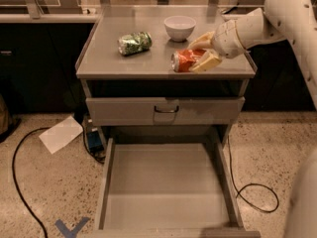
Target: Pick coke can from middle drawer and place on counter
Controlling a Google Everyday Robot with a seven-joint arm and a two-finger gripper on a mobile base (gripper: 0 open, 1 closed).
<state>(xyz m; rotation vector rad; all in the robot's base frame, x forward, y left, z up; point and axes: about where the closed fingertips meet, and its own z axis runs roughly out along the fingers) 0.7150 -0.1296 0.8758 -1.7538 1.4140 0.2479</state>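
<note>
Nearest, the middle drawer stands pulled out; behind it is a shut drawer front with a loop handle; above, over the counter, the coke can is held on its side near the right front edge; my gripper reaches in from the right, fingers clamped on it; farther left lies a green can; farthest, a white bowl.

I see a green-and-white can lying on its side. A white bowl sits behind it, near my pincer. Below is a shut drawer front. On the floor lie white paper, black cables and blue tape.
</note>
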